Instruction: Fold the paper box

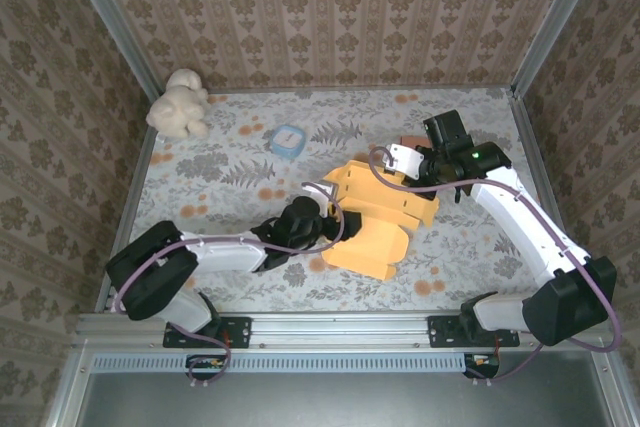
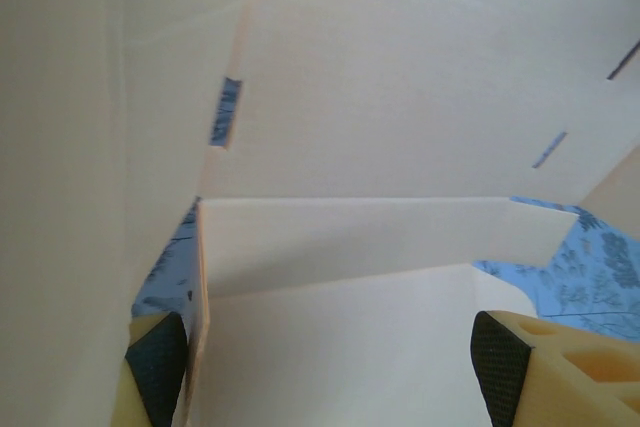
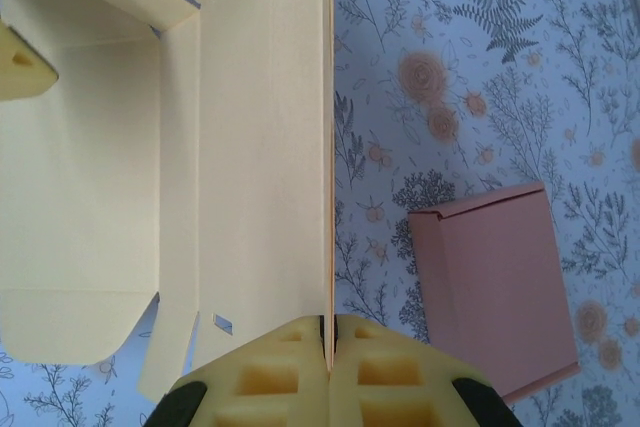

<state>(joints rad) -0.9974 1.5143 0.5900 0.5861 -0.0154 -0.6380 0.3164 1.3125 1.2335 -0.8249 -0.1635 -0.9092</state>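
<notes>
Top view – box: a yellow-orange cardboard paper box (image 1: 375, 222), partly folded, lies mid-table on a floral cloth.
Top view – left gripper (image 1: 322, 224): at the box's near-left edge.
Top view – right gripper (image 1: 428, 182): at the box's far-right edge.
Left wrist – grip: released. The black pads (image 2: 160, 362) stand wide apart over the box floor, with a raised side wall just inside one pad and nothing pinched.
Right wrist – grip: clenched on the thin edge of an upright box panel. A small pink cardboard carton (image 3: 495, 287) lies beside the box.
Step – likely raising the walls. Hold the clamped panel steady, press the loose wall along its crease, and don't crush the flap.
</notes>
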